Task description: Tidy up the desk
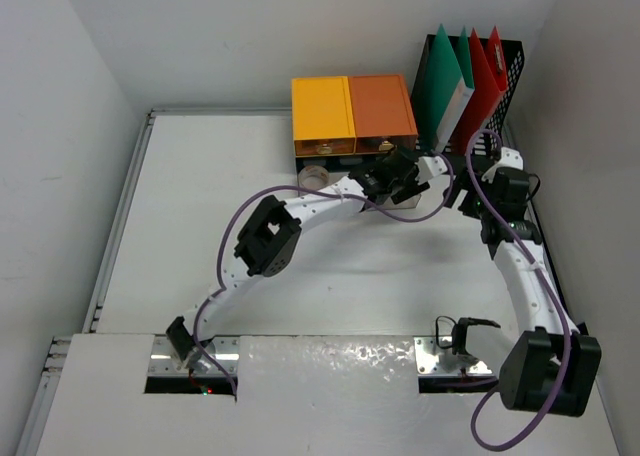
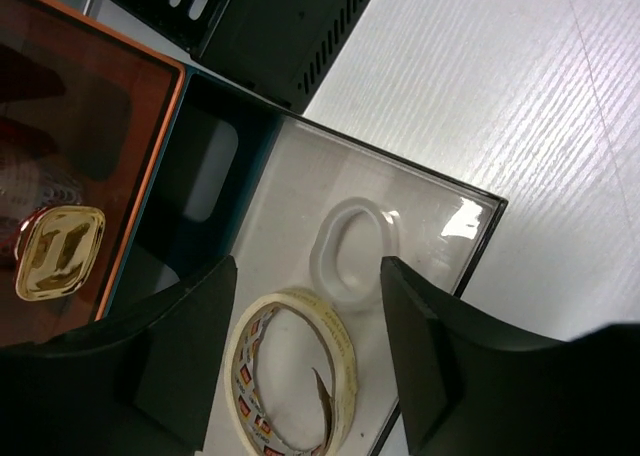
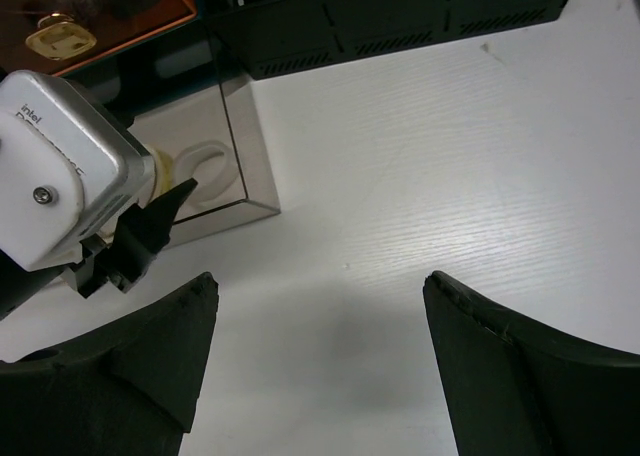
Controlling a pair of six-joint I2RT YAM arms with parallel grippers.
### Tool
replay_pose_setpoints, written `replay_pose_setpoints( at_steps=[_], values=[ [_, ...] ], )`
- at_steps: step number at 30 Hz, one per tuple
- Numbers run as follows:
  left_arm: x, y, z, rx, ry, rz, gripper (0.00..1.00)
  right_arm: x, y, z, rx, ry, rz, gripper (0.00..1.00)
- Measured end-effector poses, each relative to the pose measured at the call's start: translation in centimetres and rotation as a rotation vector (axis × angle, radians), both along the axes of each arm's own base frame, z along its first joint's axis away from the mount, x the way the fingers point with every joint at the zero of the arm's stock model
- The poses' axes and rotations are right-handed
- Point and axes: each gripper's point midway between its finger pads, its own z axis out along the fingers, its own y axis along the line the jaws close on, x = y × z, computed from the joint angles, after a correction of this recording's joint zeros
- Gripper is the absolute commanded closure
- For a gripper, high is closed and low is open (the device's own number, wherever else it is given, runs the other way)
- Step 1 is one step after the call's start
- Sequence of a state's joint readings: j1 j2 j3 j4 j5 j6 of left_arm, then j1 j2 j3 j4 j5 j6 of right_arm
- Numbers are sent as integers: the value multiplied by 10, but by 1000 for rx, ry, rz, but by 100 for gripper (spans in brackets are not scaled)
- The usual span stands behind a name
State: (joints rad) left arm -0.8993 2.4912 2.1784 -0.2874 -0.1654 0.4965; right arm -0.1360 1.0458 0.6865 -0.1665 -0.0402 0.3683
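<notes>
More than one tape roll lies within the drawer's rim.

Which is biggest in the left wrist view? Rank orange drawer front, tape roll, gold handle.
Orange drawer front, tape roll, gold handle; the tape roll lies nearest the camera, so may look oversized.

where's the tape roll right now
Left wrist view: the tape roll lies in the open drawer beside the orange box, between the left gripper's fingers.
</notes>
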Motion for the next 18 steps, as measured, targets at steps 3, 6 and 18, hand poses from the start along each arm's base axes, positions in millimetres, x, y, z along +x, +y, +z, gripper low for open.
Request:
replay_pose_setpoints(
  at_steps=[3, 6, 18],
  values=[
    [0, 2, 2, 2, 7, -3, 38, 2, 5, 0, 17, 3, 22, 18],
    [-2, 4, 5, 7, 14, -5, 38, 2, 7, 1, 25, 1, 33, 18],
    [-37, 28, 80, 11, 34, -33, 32, 3, 16, 8, 64, -13, 65, 24]
  ],
)
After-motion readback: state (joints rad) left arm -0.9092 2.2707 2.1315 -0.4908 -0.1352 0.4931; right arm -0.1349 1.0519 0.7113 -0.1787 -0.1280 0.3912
